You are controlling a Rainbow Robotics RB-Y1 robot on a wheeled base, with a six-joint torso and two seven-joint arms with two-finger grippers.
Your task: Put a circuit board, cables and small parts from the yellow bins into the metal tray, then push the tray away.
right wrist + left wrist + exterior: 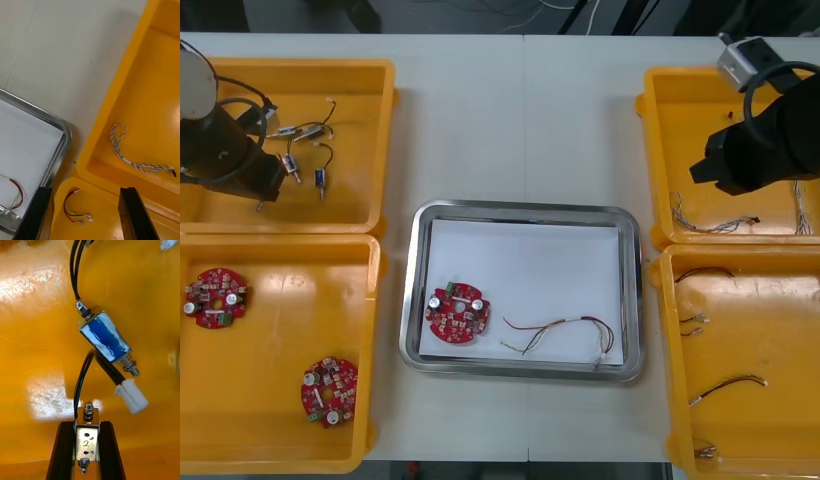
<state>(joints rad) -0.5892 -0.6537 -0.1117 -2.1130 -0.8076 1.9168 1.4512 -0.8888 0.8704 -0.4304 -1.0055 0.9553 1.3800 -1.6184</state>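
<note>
Looking wrist-close, left gripper (87, 424) pinches small metal part (87, 440).

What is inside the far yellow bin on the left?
Small metal parts with black cables lie in it; the left gripper is shut on one small metal part. The left arm covers the bin's left side, hiding whatever lies beneath.

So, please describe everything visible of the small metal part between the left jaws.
The small metal part is a shiny silver block with a handwritten 2 and dark dots on its face, and a nut-topped stud at its end. A thin black cable rises from beside it. The jaws of the left gripper are shut on its two sides, inside a yellow bin.
</note>
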